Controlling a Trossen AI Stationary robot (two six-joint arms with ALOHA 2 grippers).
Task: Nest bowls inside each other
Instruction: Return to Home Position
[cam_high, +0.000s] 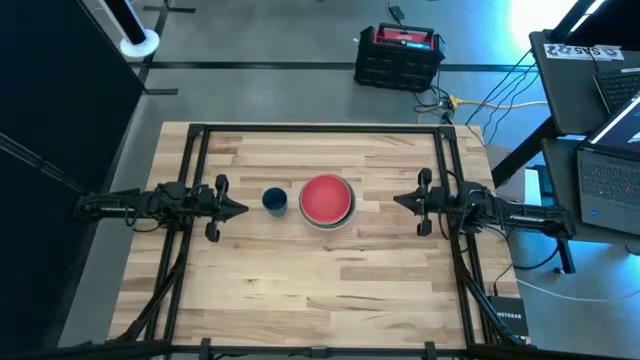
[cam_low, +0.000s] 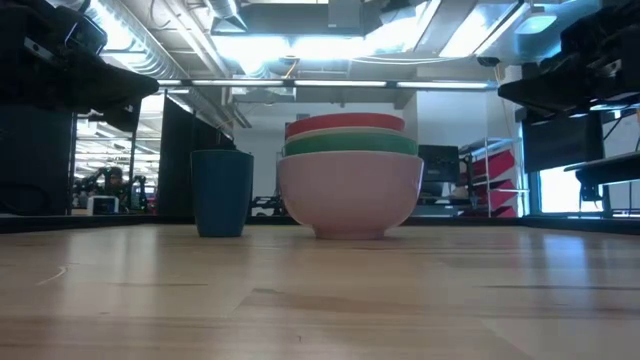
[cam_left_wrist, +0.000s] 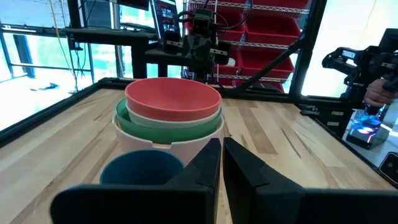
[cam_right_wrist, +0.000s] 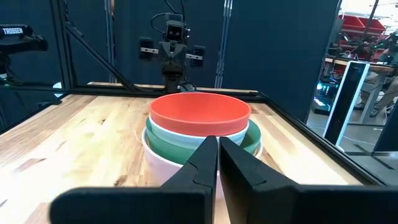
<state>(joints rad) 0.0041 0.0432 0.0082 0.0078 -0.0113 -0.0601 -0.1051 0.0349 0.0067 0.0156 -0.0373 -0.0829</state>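
Note:
The bowls stand nested in one stack (cam_high: 327, 200) at the table's middle. A red-pink bowl (cam_left_wrist: 173, 98) is on top, inside a pale one, then a green one (cam_low: 350, 144), and the off-white outer bowl (cam_low: 350, 195) rests with its base on the wood. My left gripper (cam_high: 243, 208) is shut and level at the table's left, short of the stack, with nothing between its fingers. My right gripper (cam_high: 397, 201) is shut and level at the table's right, pointing at the stack from a distance.
A dark blue cup (cam_high: 275, 201) stands upright just left of the stack, between it and my left gripper. Black frame rails (cam_high: 195, 150) run along the table's left, right and far sides. Bare wood lies toward the near edge (cam_high: 320, 300).

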